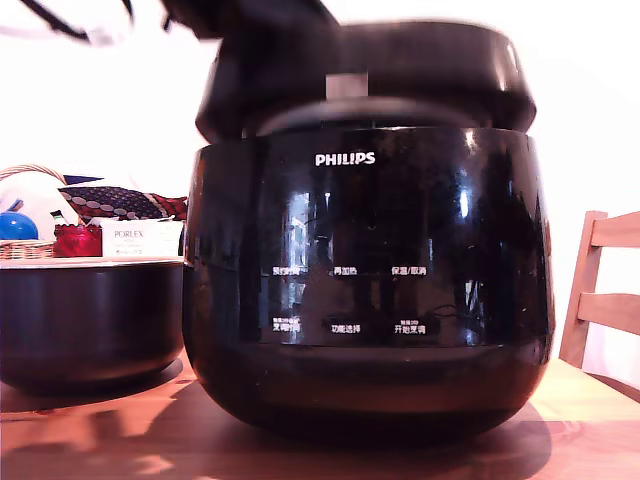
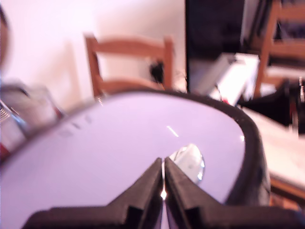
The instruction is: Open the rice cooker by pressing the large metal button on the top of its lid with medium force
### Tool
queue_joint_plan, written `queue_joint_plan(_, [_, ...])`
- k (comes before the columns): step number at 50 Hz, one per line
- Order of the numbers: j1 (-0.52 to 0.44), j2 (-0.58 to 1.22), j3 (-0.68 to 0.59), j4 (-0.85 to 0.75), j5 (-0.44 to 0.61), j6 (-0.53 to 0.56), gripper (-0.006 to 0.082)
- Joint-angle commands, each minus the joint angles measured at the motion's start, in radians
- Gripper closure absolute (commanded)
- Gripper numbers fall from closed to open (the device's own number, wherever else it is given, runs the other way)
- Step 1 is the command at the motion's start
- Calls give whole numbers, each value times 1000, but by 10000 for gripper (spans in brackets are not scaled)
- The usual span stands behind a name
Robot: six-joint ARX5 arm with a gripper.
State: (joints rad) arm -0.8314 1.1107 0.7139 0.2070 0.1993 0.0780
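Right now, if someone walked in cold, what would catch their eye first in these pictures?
The big glossy black rice cooker with white PHILIPS lettering fills the middle of the exterior view, its lid sitting slightly raised and blurred above the body. On the exterior view's left a plain black pot stands beside it on the wooden table. In the wrist view the tool, fingers together, hangs over the lid's pale top near a shiny metal button.

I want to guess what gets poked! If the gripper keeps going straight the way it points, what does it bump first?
Probably the shiny metal button on the lid; the shut gripper points right beside it, though depth is unclear.
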Motion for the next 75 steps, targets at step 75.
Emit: queue_joint_plan(75, [536, -225, -29, -111, -114, 8, 789])
